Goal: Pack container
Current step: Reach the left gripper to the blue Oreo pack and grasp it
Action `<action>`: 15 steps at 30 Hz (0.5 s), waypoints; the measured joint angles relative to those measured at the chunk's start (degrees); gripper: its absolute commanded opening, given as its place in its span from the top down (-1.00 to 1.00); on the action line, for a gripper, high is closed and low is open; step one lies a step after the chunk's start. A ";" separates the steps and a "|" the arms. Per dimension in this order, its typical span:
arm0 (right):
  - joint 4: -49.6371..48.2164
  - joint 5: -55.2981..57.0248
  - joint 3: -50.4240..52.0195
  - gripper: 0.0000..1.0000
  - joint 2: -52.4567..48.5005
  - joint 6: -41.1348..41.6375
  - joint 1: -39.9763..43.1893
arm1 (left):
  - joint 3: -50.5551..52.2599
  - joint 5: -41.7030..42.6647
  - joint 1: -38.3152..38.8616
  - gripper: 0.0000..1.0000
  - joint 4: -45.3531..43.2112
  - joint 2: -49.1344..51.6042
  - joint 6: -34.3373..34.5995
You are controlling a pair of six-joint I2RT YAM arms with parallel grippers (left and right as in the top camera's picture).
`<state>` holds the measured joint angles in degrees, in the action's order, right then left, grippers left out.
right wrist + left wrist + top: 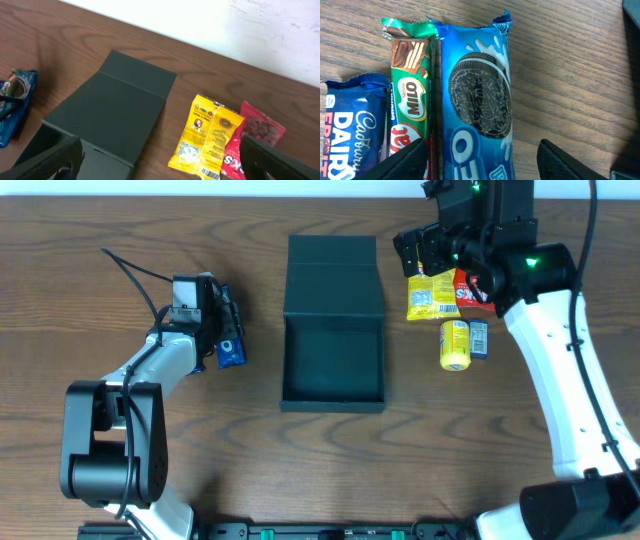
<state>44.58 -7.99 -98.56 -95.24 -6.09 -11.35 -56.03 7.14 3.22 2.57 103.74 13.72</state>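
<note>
Teal-black container (332,360) — mid-desk, flap lid open, looks empty | step: first pick, judged | left claw (485,162) unclenched, astride Oreo packet (477,95), not gripping | right claw (160,155) spread wide, empty, near yellow packet (207,137) | next: clench on Oreo alone — Milo bar (410,85) lies just beside it

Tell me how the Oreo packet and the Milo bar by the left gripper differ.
Colour: the Oreo packet is blue, the Milo bar green.
Width: the Oreo packet is clearly wider than the Milo bar.
Place: the Oreo packet lies between the open fingers of the left gripper; the Milo bar passes under one finger.
Shared: both lie flat on the table, side by side and parallel.
</note>
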 measured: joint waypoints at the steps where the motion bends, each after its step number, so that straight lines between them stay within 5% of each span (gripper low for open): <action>1: 0.00 0.00 0.00 -0.98 0.00 0.09 0.00 | 0.00 0.04 0.00 -0.33 -0.02 0.00 0.02; 15: 0.00 0.00 0.00 -0.98 0.00 0.66 0.00 | 0.00 -0.07 1.97 -0.18 -0.02 2.38 0.22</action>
<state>44.58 -7.99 -98.56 -95.24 -5.43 -11.35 -56.03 7.07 5.19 2.55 106.13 13.93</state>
